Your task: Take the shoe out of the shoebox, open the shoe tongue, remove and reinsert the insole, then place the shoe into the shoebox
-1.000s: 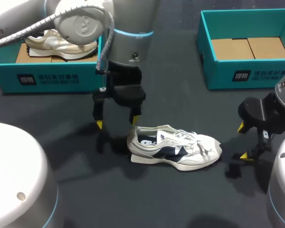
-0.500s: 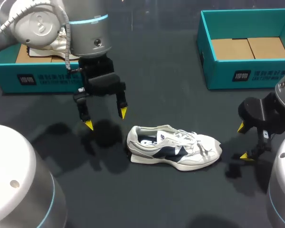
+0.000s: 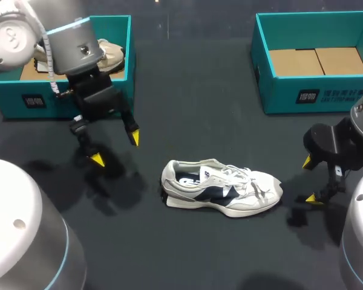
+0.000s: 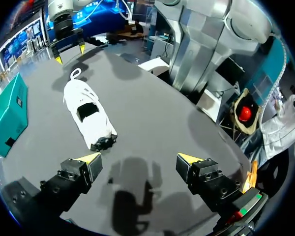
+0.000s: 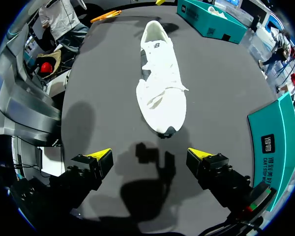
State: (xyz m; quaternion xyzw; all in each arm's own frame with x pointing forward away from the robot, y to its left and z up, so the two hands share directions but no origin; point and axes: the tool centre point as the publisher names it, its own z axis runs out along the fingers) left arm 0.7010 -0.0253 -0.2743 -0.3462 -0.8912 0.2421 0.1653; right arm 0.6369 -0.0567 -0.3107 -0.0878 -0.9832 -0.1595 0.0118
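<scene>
From above, the shoe [image 3: 221,194] stands on its sole on the dark table [image 3: 199,121], out in the open between the two arms, inside neither box. Its heel points toward the left arm and its toe toward the right arm. The upper is white and pale grey with dark navy panels along the side, white laces, a dark lining at the collar and a thick white sole. The left gripper [image 3: 116,148] hangs above the table near the left shoebox [image 3: 60,99], well apart from the heel, fingers spread wide and holding nothing. A second shoe [image 3: 112,53], cream coloured, lies inside that teal box. The right gripper [image 3: 309,179] sits just beyond the toe, also spread wide and empty. The right shoebox [image 3: 314,90] is farther back and shows only a cardboard insert [image 3: 317,60].

In the left wrist view, the left gripper [image 4: 139,160] is wide open over bare table. The shoe [image 4: 88,115] lies ahead of it, heel nearest, with its dark heel end and open collar showing. The right gripper [image 4: 68,49] hangs past the toe, and the right shoebox [image 4: 7,115] stands off to one side.

In the right wrist view, the right gripper [image 5: 149,154] gapes wide with nothing between its fingers. The shoe [image 5: 160,83] lies ahead, toe nearest with a dark tip, laces loose over the white upper. The left shoebox [image 5: 211,22] is far beyond the heel; the right shoebox [image 5: 275,137] is close beside the gripper.
</scene>
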